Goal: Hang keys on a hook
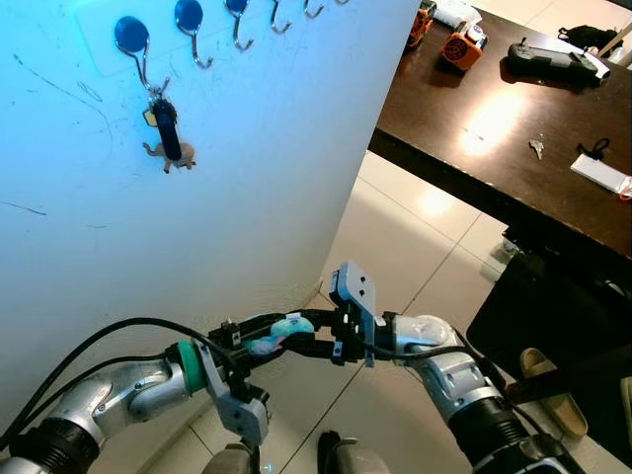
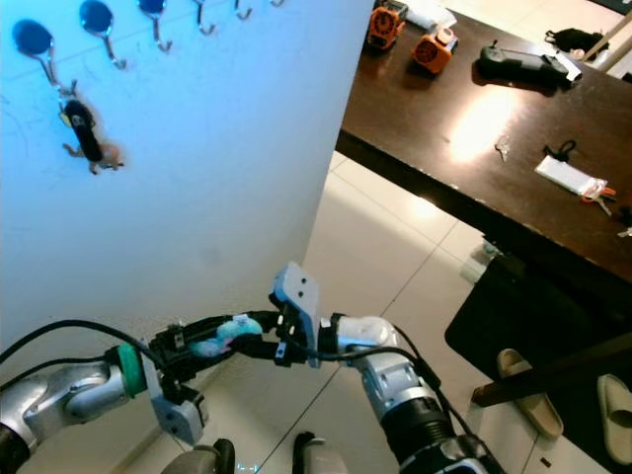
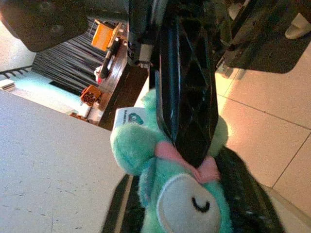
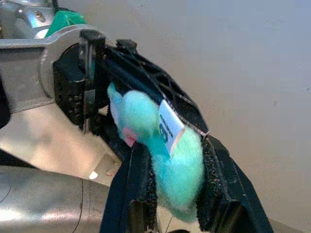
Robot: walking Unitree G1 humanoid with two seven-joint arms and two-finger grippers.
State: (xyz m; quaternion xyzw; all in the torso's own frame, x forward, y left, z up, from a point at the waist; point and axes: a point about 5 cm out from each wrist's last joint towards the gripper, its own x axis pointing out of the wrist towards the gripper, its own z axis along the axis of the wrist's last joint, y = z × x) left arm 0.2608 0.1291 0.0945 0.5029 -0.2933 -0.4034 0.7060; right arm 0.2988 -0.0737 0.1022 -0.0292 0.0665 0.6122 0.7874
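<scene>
Left eye view shows both the left end effector (image 1: 259, 341) and right end effector (image 1: 314, 334) clamped on the plush keychain (image 1: 281, 332) low before the wall; one should let go cleanly before lifting toward a free hook (image 1: 240, 30)

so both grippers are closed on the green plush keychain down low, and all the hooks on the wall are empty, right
Not quite. The left gripper and right gripper do both clamp the green plush keychain low by the wall, but the leftmost hook already carries a set of keys with a dark fob and small animal charm, as the left eye view shows.
</scene>
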